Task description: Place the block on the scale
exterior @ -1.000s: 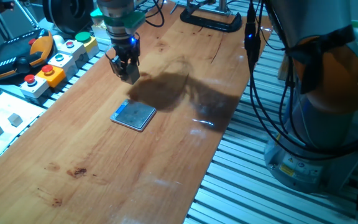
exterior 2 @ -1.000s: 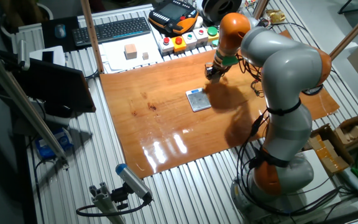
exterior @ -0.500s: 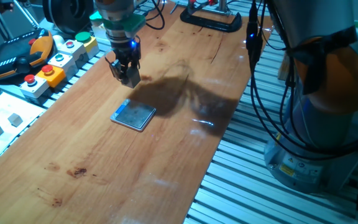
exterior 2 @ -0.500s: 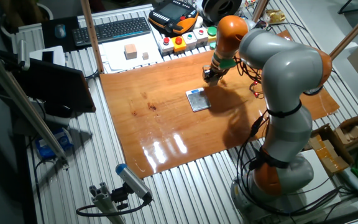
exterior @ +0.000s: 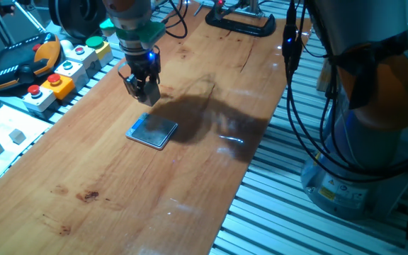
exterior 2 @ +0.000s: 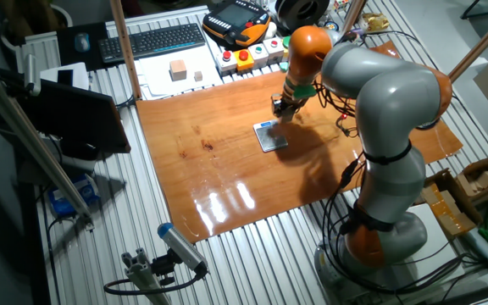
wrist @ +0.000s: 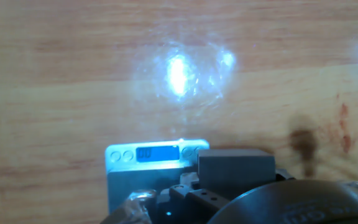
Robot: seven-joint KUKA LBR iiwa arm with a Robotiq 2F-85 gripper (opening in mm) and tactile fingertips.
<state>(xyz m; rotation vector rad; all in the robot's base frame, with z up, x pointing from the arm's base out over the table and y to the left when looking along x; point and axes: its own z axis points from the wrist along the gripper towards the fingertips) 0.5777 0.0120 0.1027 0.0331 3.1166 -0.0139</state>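
Wooden table, block above scale

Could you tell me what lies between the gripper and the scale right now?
Only the held block: in one fixed view, the gripper hangs just beyond the scale, with no other object between them. The hand view shows the block in the fingers.

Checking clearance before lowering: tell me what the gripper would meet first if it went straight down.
Probably the scale near its edge; the gripper hangs just above it holding the block. Depth is unclear.
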